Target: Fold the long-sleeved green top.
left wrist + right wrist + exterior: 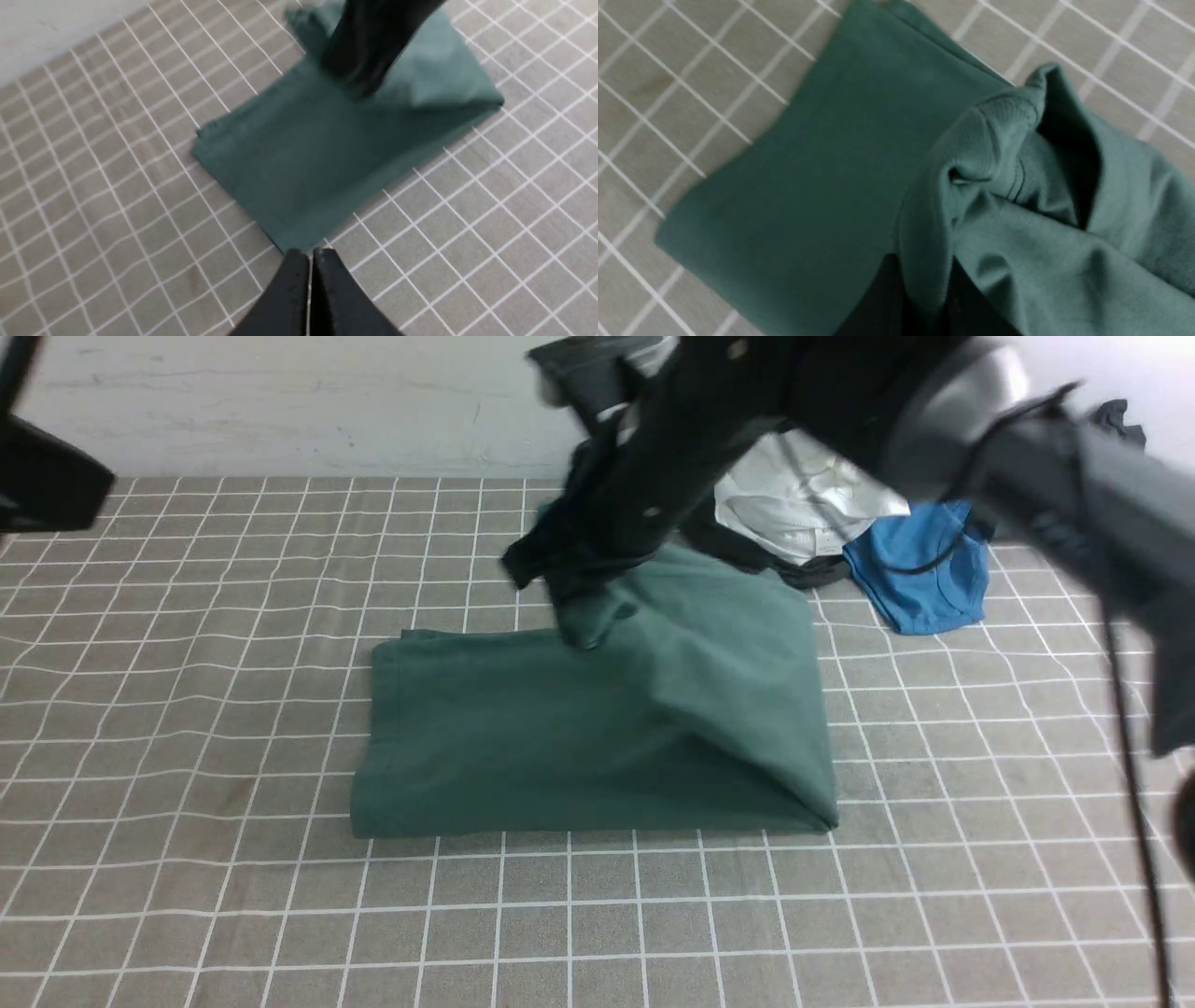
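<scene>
Front view: green long-sleeved top (579,737) sits folded on the checked cloth (187,915), right gripper (586,616) pinching a bunch at its far edge, left gripper (309,280) jaws pressed together on nothing, off the fabric.

**Room Near the Jaws**

Under and beside the shut jaws of the left gripper (308,261), the checked table (467,233) is bare. Ahead of them, the green long-sleeved top (303,158) and the right arm (369,42) block the way. Behind the jaws of the right gripper (586,621) sit piled clothes (812,504).
</scene>
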Controlling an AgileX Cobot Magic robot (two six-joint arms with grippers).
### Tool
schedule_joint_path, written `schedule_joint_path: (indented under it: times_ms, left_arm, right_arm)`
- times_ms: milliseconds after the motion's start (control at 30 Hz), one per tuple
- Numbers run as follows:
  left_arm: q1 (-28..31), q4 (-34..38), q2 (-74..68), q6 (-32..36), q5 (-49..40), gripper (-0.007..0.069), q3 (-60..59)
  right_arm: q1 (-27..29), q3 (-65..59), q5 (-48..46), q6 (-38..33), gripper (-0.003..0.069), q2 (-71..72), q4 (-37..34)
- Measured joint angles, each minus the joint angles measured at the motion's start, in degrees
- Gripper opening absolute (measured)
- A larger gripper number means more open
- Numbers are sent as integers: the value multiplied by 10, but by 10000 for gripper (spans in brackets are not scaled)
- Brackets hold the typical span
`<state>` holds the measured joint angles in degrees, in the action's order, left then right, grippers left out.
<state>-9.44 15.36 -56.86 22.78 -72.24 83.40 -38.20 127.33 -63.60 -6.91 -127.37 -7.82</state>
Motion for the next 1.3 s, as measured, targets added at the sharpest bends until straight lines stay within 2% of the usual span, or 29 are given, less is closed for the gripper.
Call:
schedule_joint_path:
  times_ms: [167,333,400,433,500,600,633,667,700,767,867,933,967,1000,1033,1067,1133,1200,1300]
  left_arm:
    - [0,-9,38,-5,-4,-7,0]
    - [0,-11,74,-8,-9,-7,-22]
    - [0,-15,88,-8,-10,-7,-50]
    - [0,-16,89,-8,-10,-7,-53]
    - [0,-23,104,-6,-10,-7,-90]
    - [0,-32,138,-3,12,-7,-140]
    - [0,-33,138,-3,12,-7,-144]
    - [0,-38,164,-3,27,-7,-173]
    - [0,-43,190,-5,36,-7,-199]
    - [0,-64,248,-24,51,-7,-252]
    - [0,-94,320,-66,76,-7,-314]
    - [0,-118,371,-103,107,-7,-367]
    - [0,-123,386,-109,114,-7,-376]
    - [0,-132,417,-125,135,-7,-406]
    - [0,-134,421,-127,138,-7,-413]
    - [0,-141,450,-136,160,-7,-441]
    - [0,-144,475,-142,179,-7,-464]
    - [0,-145,495,-143,189,-7,-482]
    - [0,-145,505,-143,193,-7,-505]
  right_arm:
    - [-28,93,15,51,39,-94,-11]
    - [-29,176,16,74,67,-171,-73]
    - [-28,196,10,66,136,-182,-93]
    - [-28,197,8,65,136,-182,-93]
    - [-28,232,-25,54,253,-183,-99]
    - [-24,290,-72,49,380,-183,-85]
    - [-23,294,-74,49,387,-183,-85]
    - [-18,315,-82,52,436,-174,-69]
    - [-13,321,-84,59,454,-164,-65]
    - [0,325,-88,64,463,-136,-65]
    - [14,314,-90,59,421,-91,-81]
    - [18,275,-90,40,326,-25,-89]
    - [18,275,-90,40,316,-25,-89]
    - [17,234,-90,25,232,20,-85]
    - [17,222,-90,21,221,32,-84]
    - [17,167,-90,7,122,80,-72]
    - [17,95,-90,-6,48,133,-58]
    - [17,18,-90,-22,6,185,-37]
    - [17,-115,-90,-43,-11,273,-22]
